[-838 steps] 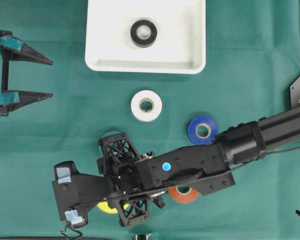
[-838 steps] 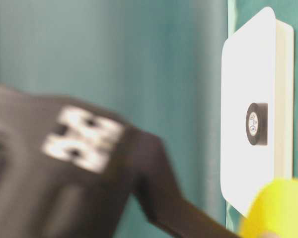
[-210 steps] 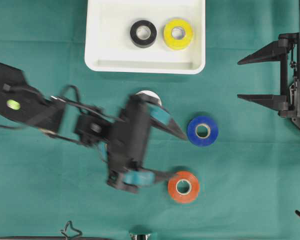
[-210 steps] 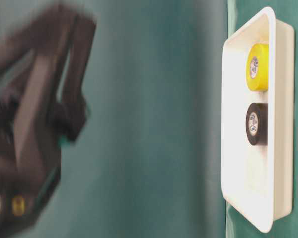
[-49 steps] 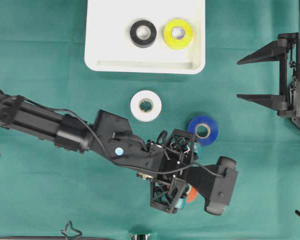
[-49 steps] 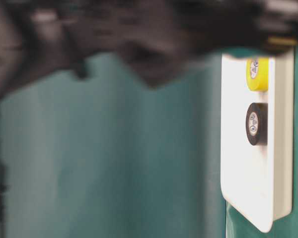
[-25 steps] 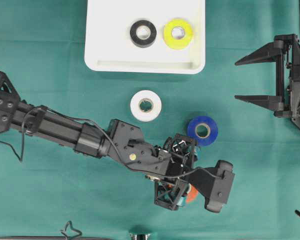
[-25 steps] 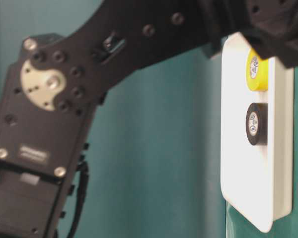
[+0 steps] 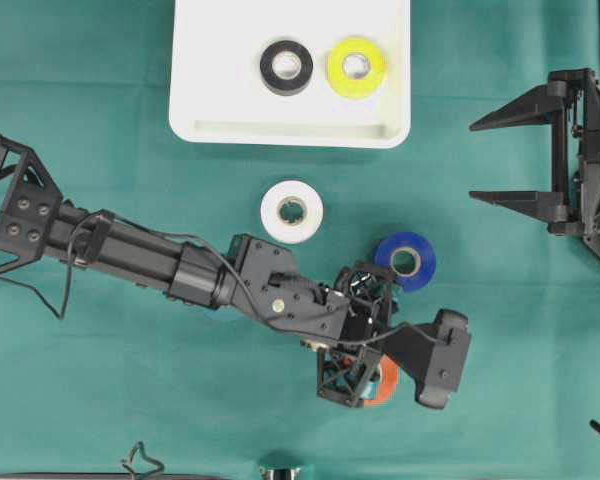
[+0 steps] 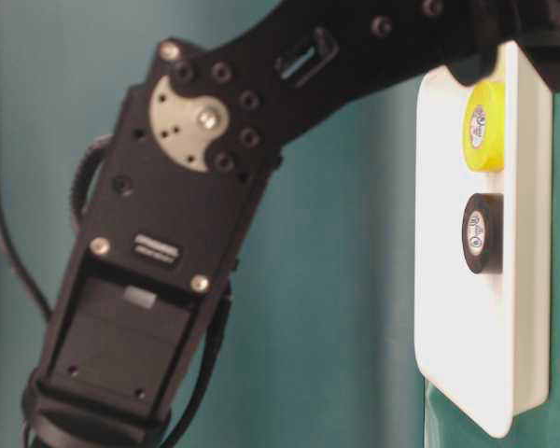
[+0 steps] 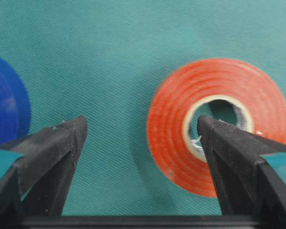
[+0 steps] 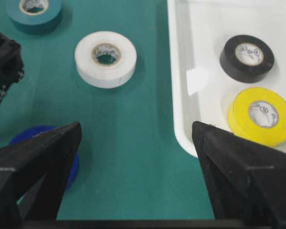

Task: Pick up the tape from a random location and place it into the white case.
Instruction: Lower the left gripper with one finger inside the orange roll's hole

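Left gripper (image 11: 140,131) wide open, holding nothing, low over the red tape (image 11: 219,126): one finger tip at the roll's core hole, the other outside on the cloth (image 11: 109,52), probably to pinch the ring wall. Red tape flat on the cloth, well apart from the case (image 9: 290,105), black tape (image 9: 286,66) and yellow tape (image 9: 356,67) already inside. Right gripper (image 9: 485,160) parked at the side, open and empty, so no obstruction.

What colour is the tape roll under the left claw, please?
Orange-red tape roll, seen best in the left wrist view, lying flat on the green cloth below the open left claw.
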Controlling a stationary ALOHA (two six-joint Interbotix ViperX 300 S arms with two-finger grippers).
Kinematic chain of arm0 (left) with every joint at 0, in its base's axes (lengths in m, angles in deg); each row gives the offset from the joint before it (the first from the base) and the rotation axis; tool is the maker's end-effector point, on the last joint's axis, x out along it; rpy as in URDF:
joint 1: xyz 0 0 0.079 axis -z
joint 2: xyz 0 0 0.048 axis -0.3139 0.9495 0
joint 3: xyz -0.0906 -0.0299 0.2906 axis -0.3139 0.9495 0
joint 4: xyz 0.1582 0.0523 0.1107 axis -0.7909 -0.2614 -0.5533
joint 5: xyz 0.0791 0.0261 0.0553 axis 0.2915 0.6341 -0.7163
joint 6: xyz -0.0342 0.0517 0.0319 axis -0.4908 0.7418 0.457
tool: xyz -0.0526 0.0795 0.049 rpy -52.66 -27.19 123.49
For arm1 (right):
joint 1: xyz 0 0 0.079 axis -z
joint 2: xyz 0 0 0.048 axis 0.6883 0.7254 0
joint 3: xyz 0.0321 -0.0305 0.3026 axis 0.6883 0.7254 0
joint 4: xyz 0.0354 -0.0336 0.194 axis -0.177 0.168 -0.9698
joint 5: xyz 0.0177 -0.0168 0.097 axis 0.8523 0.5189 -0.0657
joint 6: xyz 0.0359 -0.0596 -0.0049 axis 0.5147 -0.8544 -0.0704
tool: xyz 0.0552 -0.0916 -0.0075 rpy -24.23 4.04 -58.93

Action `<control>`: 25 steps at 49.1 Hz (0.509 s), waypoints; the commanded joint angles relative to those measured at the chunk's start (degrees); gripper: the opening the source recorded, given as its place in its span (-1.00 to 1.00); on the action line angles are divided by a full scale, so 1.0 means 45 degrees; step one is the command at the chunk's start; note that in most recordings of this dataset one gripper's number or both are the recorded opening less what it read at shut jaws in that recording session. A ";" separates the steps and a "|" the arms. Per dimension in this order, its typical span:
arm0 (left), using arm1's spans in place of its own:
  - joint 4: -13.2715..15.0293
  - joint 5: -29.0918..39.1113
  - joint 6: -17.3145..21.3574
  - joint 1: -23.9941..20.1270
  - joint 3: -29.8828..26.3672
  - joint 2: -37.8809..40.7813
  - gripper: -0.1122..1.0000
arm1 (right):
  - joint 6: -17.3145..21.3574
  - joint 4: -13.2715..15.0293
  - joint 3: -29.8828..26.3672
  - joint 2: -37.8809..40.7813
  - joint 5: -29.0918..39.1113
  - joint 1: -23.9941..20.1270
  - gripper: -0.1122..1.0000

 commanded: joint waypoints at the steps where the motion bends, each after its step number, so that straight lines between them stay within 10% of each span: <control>1: -0.0039 -0.0078 0.0020 0.0020 -0.0176 -0.0273 0.95 | 0.0000 0.0000 -0.0234 0.0059 -0.0059 0.0039 0.81; 14: -0.0039 -0.0059 -0.0039 0.0078 -0.0156 -0.0254 0.81 | 0.0000 0.0020 -0.0234 0.0039 0.0020 0.0039 0.81; 25: -0.0020 0.0156 -0.0039 0.0195 -0.0156 -0.0273 -0.28 | 0.0000 0.0000 -0.0234 0.0039 0.0039 0.0039 0.81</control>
